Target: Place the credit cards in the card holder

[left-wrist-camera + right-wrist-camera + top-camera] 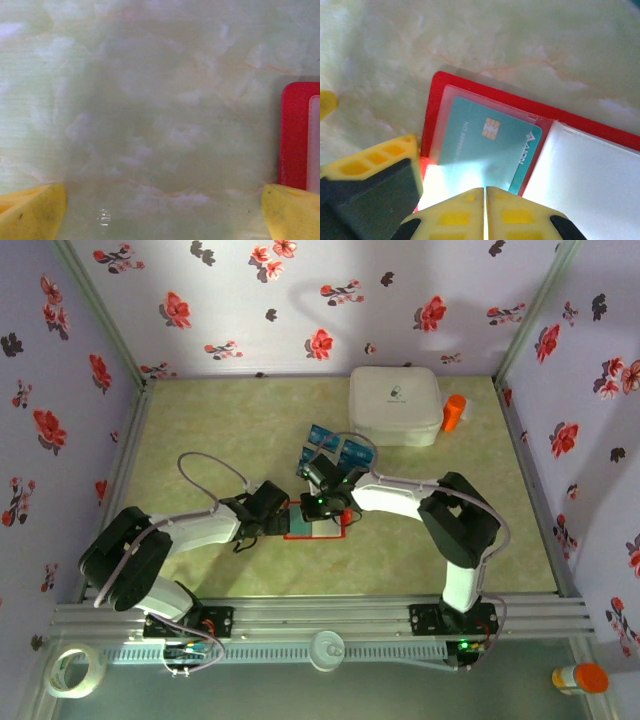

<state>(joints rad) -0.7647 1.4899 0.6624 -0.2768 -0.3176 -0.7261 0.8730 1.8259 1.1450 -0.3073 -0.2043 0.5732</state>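
Note:
The red card holder [312, 529] lies open on the table between the two grippers. A teal credit card [485, 145] with a gold chip sits mostly under its clear left pocket, one corner sticking out toward the fold. My right gripper [486, 210] is shut, fingertips pressed together just over the card's near edge, with nothing between them. My left gripper [162, 212] is open with wide-spread fingers; one fingertip [377, 162] sits at the holder's left edge [294, 135]. More blue credit cards [340, 448] lie on the table behind the holder.
A big white rounded box [395, 405] stands at the back right with an orange object [455, 412] beside it. A tape roll [76, 670] and an orange-capped bottle [580, 678] lie outside the frame rail at the front.

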